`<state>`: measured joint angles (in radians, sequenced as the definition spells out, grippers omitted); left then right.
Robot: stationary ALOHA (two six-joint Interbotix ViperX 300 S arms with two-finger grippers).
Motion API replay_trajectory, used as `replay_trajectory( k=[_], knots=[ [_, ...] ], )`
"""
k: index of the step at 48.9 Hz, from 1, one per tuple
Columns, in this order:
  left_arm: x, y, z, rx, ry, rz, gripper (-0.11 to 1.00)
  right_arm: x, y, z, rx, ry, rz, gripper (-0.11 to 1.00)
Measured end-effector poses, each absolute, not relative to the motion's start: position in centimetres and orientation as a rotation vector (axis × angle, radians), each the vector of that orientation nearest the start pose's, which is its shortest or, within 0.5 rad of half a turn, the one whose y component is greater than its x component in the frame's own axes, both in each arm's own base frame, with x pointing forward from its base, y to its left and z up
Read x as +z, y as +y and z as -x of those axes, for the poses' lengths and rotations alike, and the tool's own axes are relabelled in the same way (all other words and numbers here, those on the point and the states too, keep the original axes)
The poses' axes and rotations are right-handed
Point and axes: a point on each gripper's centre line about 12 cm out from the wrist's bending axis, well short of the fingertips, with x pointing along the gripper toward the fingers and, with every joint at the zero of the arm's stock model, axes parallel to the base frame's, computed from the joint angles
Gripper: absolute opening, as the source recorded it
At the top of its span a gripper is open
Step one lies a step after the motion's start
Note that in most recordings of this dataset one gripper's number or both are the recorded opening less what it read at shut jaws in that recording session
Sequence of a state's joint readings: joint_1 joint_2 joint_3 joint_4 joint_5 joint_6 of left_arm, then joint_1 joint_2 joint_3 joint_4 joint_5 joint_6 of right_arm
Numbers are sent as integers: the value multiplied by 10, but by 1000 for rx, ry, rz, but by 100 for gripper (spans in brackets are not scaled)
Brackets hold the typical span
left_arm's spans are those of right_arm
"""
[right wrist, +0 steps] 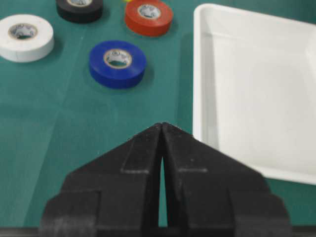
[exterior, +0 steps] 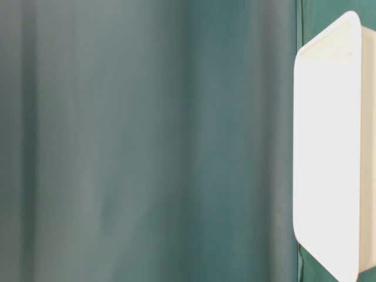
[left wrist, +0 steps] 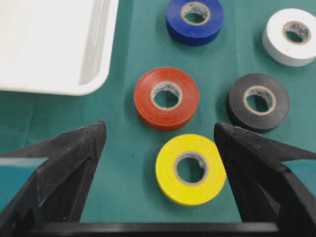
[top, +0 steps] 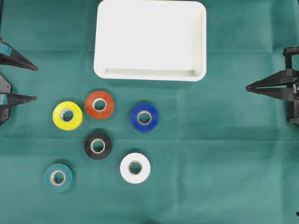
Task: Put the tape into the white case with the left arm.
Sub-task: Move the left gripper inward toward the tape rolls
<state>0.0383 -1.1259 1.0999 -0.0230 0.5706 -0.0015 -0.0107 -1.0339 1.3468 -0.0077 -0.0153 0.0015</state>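
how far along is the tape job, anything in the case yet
Nothing is done: the white case is empty. The left gripper is open, holding nothing, with the yellow roll between its fingers' line. All six rolls lie on the cloth; grasping and placing remain.

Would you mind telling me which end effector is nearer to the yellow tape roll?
The left. The left end effector sits open just left of the yellow tape roll, while the right end effector is shut at the opposite table edge.

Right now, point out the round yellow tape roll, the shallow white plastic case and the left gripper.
Round yellow tape roll (top: 67, 115): overhead view, on its top face.
Shallow white plastic case (top: 149, 73): overhead view, on its near rim.
Left gripper (left wrist: 160, 133): left wrist view, midway between fingertips.
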Motion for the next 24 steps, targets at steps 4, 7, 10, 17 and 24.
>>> replay_trajectory(
  k=[4,7,10,17,24],
  knots=[
    [253,2,-157,18,540,31,98,200,-2,-169,-9,307,7,-10],
    [248,-1,-159,-3,531,23,98,196,-1,-167,-5,311,21,-10],
    [246,-5,-162,-29,514,15,98,192,-2,-164,-3,318,44,-10],
    [237,-16,-167,-92,493,-3,98,174,-1,-155,8,344,97,-10],
    [232,-17,-168,-98,498,-4,98,164,-1,-147,10,345,104,-10]
  ],
)
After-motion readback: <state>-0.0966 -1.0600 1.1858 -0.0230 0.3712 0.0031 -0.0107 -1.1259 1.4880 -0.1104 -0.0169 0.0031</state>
